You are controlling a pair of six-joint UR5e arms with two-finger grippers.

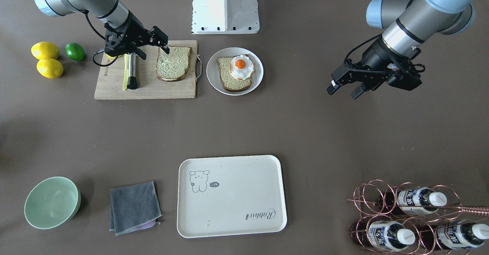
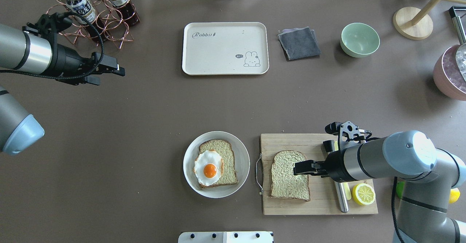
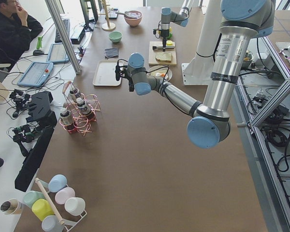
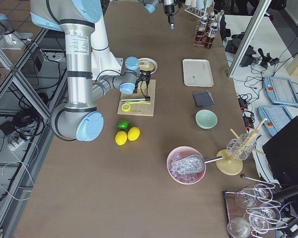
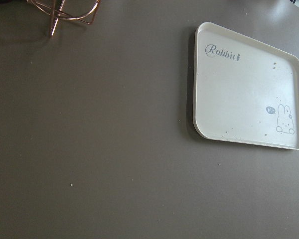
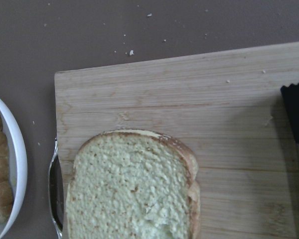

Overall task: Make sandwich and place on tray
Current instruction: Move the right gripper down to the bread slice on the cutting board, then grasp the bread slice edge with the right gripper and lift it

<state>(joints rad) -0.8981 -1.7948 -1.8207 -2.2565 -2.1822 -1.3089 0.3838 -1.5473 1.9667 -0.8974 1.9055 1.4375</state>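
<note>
While the right claw (image 1: 154, 51) hangs low over the cutting board (image 2: 320, 203) at the near right of the worktop (image 2: 145, 126), I read its fingers as spread apart with nothing between them. One fingertip sits over the right side of the bread slice (image 2: 289, 175) lying flat on the board; I cannot tell whether it touches the crust. Its wrist camera looks straight down on that slice.

On the same board, right of the slice, lie a metal-handled tool (image 2: 340, 195) and a half lemon (image 2: 363, 193).

Just left of the board, close beside its wire handle, stands a round white plate (image 2: 240, 144). On it I see the second slice (image 2: 227, 163) with the fried egg (image 2: 208, 167) on top, covering its left part, yolk up.

My left claw (image 2: 108, 76) hovers above bare worktop at the far left, near the copper bottle rack (image 2: 109, 28). Its fingers are apart and it grips nothing.

I find the tray (image 2: 218, 53) on the far side, about the middle, well apart from both slices, with no bread on it yet. A grey cloth (image 2: 299, 43) lies just right of it, and a green bowl (image 2: 359, 39) stands further right.

Two lemons (image 1: 46, 50) and a lime (image 1: 75, 51) lie right of the board.
</note>
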